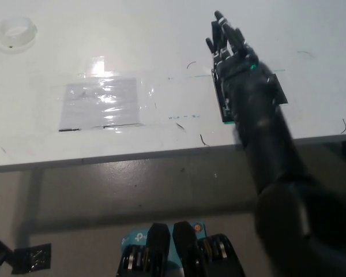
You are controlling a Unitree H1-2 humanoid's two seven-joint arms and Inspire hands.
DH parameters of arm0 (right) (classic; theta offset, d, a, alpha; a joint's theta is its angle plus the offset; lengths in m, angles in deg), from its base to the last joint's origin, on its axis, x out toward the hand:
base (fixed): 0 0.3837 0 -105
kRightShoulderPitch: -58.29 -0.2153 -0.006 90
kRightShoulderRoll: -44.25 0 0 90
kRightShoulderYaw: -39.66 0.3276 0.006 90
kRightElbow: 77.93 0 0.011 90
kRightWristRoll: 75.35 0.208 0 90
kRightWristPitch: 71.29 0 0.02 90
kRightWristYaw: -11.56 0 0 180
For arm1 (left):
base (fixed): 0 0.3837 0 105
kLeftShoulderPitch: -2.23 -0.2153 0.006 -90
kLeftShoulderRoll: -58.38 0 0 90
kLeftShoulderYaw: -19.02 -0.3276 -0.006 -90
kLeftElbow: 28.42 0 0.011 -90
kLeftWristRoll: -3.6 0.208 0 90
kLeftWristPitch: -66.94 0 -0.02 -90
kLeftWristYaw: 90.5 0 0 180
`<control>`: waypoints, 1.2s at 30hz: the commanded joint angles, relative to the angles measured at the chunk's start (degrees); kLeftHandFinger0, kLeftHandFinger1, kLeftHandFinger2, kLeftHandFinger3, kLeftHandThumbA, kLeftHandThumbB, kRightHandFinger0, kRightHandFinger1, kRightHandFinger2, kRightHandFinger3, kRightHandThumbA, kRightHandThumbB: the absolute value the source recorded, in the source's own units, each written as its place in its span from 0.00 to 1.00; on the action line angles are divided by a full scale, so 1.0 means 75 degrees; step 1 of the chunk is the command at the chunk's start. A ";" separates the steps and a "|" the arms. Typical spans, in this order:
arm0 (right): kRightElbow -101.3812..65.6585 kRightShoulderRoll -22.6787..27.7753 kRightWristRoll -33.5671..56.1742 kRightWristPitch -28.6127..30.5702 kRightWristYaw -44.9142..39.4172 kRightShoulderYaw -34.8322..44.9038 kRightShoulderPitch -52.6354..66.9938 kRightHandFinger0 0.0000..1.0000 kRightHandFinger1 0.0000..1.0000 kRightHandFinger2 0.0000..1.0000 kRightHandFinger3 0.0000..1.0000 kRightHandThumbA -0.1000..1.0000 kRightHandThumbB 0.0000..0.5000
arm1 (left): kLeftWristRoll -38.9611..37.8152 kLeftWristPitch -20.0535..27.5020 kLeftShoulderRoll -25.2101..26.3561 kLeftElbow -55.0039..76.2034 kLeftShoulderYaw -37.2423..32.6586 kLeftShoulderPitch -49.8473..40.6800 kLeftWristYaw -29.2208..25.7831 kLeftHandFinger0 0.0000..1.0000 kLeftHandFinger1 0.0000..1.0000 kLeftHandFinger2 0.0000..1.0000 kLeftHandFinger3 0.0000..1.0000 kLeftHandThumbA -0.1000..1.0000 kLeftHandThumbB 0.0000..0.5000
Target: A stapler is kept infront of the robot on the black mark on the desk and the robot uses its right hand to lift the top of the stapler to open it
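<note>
You see the right robot hand (233, 55) open, fingers spread — holding nothing, above the black mark (278, 92) on the surface (161, 34). Stapler hidden — left robot hand out of view.

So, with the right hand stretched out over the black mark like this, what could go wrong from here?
1. The right hand and arm cover most of the black mark, so no stapler can be seen; the hand may close on nothing.
2. The mark lies close to the desk edge; a clumsy touch could push whatever lies there off the desk.
</note>
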 commanded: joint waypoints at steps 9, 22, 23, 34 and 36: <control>0.1575 0.0950 -0.0548 0.1170 -0.0537 -0.0222 -0.1727 0.39 0.45 0.58 0.76 1.00 0.06 | -0.0087 0.0234 0.0008 0.0380 0.0054 -0.0190 0.0056 0.42 0.55 0.71 0.82 1.00 0.27; 0.1575 0.0764 -0.0561 0.1243 -0.0608 -0.0153 -0.1398 0.38 0.42 0.55 0.79 0.95 0.02 | -0.0116 0.0320 -0.0014 0.0296 0.0073 -0.0168 0.0052 0.39 0.54 0.70 0.79 1.00 0.26; 0.1504 0.0694 -0.0535 0.1250 -0.0654 -0.0134 -0.1310 0.40 0.45 0.57 0.79 0.95 0.00 | -0.0101 0.0319 -0.0011 0.0319 0.0078 -0.0179 0.0035 0.39 0.53 0.69 0.80 1.00 0.27; -0.1870 -0.0413 -0.0089 -0.0003 -0.0319 -0.0035 0.0480 0.47 0.52 0.64 0.84 1.00 0.00 | -0.0097 0.0155 0.0055 0.0426 0.0131 -0.0165 -0.0016 0.41 0.54 0.69 0.79 1.00 0.26; -0.2379 -0.0548 -0.0061 -0.0258 -0.0214 -0.0090 0.0709 0.47 0.52 0.64 0.85 1.00 0.00 | -0.0104 0.0194 0.0061 0.0394 0.0136 -0.0165 -0.0006 0.41 0.54 0.69 0.80 1.00 0.25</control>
